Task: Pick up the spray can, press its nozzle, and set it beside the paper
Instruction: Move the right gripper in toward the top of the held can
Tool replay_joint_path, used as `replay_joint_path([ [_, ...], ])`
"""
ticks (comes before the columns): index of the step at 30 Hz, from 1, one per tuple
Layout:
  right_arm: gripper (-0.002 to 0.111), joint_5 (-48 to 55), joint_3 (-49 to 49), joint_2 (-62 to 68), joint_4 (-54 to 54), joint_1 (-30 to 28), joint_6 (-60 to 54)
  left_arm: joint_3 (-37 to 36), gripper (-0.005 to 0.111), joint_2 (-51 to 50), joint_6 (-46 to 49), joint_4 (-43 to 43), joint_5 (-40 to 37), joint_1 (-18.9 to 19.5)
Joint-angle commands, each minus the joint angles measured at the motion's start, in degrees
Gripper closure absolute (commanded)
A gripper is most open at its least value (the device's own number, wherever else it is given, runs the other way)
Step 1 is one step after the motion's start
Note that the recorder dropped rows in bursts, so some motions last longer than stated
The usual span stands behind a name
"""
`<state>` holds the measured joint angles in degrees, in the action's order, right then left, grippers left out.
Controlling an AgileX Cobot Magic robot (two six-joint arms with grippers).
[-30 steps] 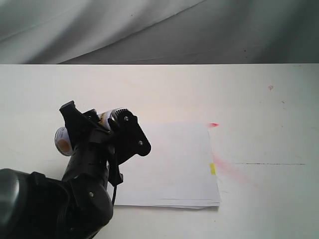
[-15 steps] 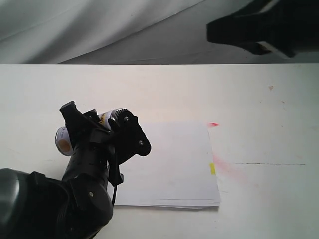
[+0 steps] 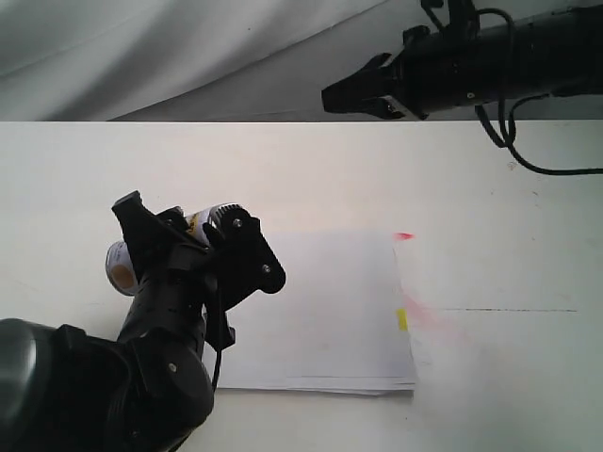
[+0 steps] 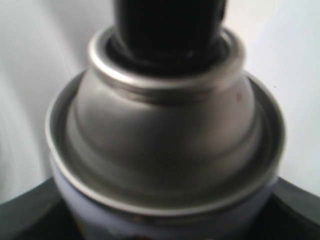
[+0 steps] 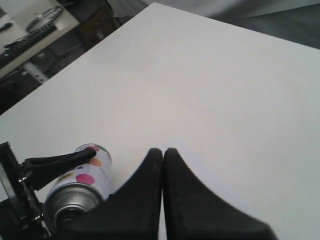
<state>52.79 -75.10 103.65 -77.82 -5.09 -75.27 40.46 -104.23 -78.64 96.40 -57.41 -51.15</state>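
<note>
My left gripper [image 3: 184,235] is shut on the spray can [image 3: 119,266] and holds it tilted above the table, just left of the paper [image 3: 325,311]. The left wrist view is filled by the can's shiny domed shoulder [image 4: 165,135] and the black nozzle [image 4: 167,25]. The paper lies flat, with a small yellow tab [image 3: 402,319] at its right edge. My right gripper [image 3: 332,98] hangs high at the back, shut on nothing. In the right wrist view its shut fingertips [image 5: 163,152] are above the table, apart from the dotted spray can [image 5: 87,170].
Pink-red spray marks [image 3: 403,235] stain the white table [image 3: 490,207] along the paper's right edge. A grey cloth backdrop [image 3: 188,56] hangs behind the table. The right arm's cables [image 3: 509,141] dangle over the back right.
The right arm has come into the exterior view from the upper right and reached leftward. The left gripper and the can have stayed in place.
</note>
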Motion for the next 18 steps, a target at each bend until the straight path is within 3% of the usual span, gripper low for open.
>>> replay_joint_path([
  [1, 0.108, 9.5, -1.7, 5.3, -2.0, -3.5, -2.9, 0.6, 0.107, 0.3, 0.6, 1.2, -2.5, -0.2],
  [10, 0.108, 17.2, -0.3, 6.7, -1.2, -3.6, -2.8, 0.6, 0.107, 0.3, 12.7, 2.7, -3.0, -0.2],
  [18, 0.108, 17.2, 5.7, 6.4, -1.9, -3.0, -5.6, 0.6, 0.107, 0.3, 14.4, 3.5, -3.0, -0.2],
])
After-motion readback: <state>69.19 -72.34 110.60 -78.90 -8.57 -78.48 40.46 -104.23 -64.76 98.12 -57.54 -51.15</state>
